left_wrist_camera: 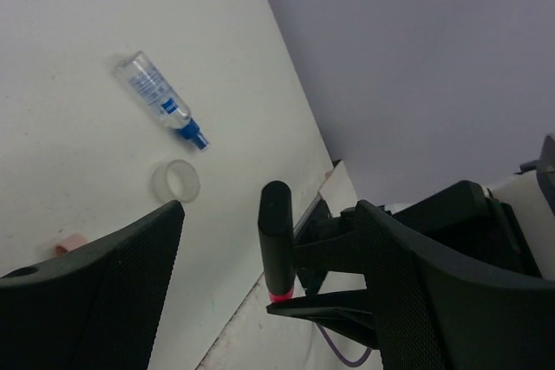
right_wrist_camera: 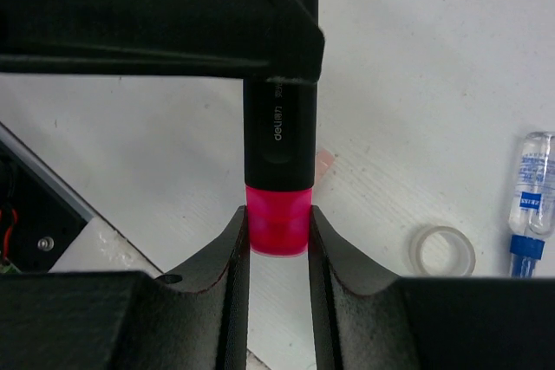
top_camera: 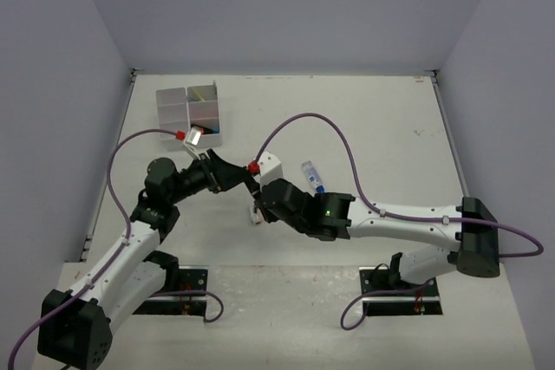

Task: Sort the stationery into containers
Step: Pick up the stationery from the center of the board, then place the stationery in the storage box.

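Above the middle of the white table (top_camera: 373, 119), a stubby black plastic highlighter with a pink end (right_wrist_camera: 277, 127) is being passed between the arms. The right gripper (right_wrist_camera: 276, 224) is pinched tight on the pink end, one finger pressed to each side. The left gripper (left_wrist_camera: 270, 214) stands wide around the black body, with a gap on each side in its own wrist view, so it holds nothing yet.

I judge this to be the hand-over step. The left jaws must close on the black barrel, and only then should the right let go. The left arm can then carry the highlighter to the white-grey six-compartment plastic tray (top_camera: 169, 103) at the far left, well apart from both grippers.

The left arm runs from its near-left base and bends right toward the centre. The right arm stretches left from its near-right base and meets it nose to nose. A clear tape ring (right_wrist_camera: 442, 250) and a clear blue-capped tube (right_wrist_camera: 531, 188) lie unsorted on the table to the right.
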Robot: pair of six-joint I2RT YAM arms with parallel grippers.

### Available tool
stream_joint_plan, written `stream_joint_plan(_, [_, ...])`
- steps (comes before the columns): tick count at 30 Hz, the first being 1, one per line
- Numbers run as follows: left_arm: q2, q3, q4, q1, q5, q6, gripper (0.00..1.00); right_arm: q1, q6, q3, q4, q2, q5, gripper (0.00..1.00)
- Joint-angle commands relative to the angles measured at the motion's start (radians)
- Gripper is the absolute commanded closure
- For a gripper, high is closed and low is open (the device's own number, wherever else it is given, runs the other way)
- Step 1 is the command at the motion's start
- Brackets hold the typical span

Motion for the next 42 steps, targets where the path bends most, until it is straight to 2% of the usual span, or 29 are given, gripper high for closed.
stream_joint_plan(1, [0.002,-0.001,0.127,-0.015,0.095,-0.026,0.25,-0.002,-0.002,0.018,0.062,-0.014,0.082,1.00])
stream_joint_plan(4, [0.021,0.003,0.113,-0.041,0.081,-0.002,0.70,-0.002,0.001,0.031,0.053,-0.008,0.100,1.00])
stream_joint_plan(5, [0.031,0.007,0.106,-0.046,0.080,0.003,0.75,-0.002,0.001,0.036,0.052,-0.008,0.104,1.00])
stream_joint_plan(8, [0.061,0.055,0.035,-0.048,0.019,0.074,1.00,-0.002,-0.008,0.038,0.053,-0.008,0.109,1.00])
stream_joint_plan(9, [0.062,0.076,-0.003,-0.048,-0.013,0.100,1.00,-0.002,-0.008,0.036,0.053,-0.007,0.112,1.00])
stream_joint_plan(10, [0.070,0.106,-0.055,-0.048,-0.055,0.130,1.00,-0.004,-0.008,0.031,0.053,-0.009,0.116,0.93])
stream_joint_plan(12, [0.082,0.228,-0.246,-0.048,-0.234,0.209,1.00,-0.020,0.023,0.006,0.051,-0.020,0.141,0.04])
stream_joint_plan(13, [0.089,0.261,-0.354,-0.048,-0.407,0.258,1.00,-0.037,0.037,-0.017,0.043,-0.027,0.143,0.02])
stream_joint_plan(14, [0.098,0.297,-0.396,-0.048,-0.547,0.280,1.00,-0.053,0.054,-0.046,0.038,-0.043,0.146,0.01])
stream_joint_plan(17, [0.149,0.396,-0.431,-0.044,-0.955,0.302,1.00,-0.093,0.129,-0.153,0.035,-0.121,0.158,0.01])
stream_joint_plan(21, [0.281,0.425,-0.317,-0.038,-1.262,0.272,1.00,-0.131,0.173,-0.249,0.035,-0.228,0.165,0.01])
stream_joint_plan(23, [0.393,0.427,-0.159,-0.032,-1.372,0.254,1.00,-0.133,0.171,-0.283,0.035,-0.278,0.165,0.01])
stream_joint_plan(27, [0.531,0.475,-0.052,-0.020,-1.493,0.240,1.00,-0.135,0.178,-0.340,0.035,-0.356,0.146,0.01])
stream_joint_plan(31, [0.665,0.534,0.020,-0.012,-1.536,0.259,1.00,-0.137,0.190,-0.389,0.035,-0.415,0.119,0.01])
stream_joint_plan(36, [0.776,0.579,0.083,0.004,-1.503,0.279,1.00,-0.138,0.190,-0.406,0.026,-0.435,0.086,0.01])
stream_joint_plan(42, [0.813,0.575,0.093,0.006,-1.459,0.253,1.00,-0.137,0.185,-0.397,0.023,-0.413,0.090,0.01])
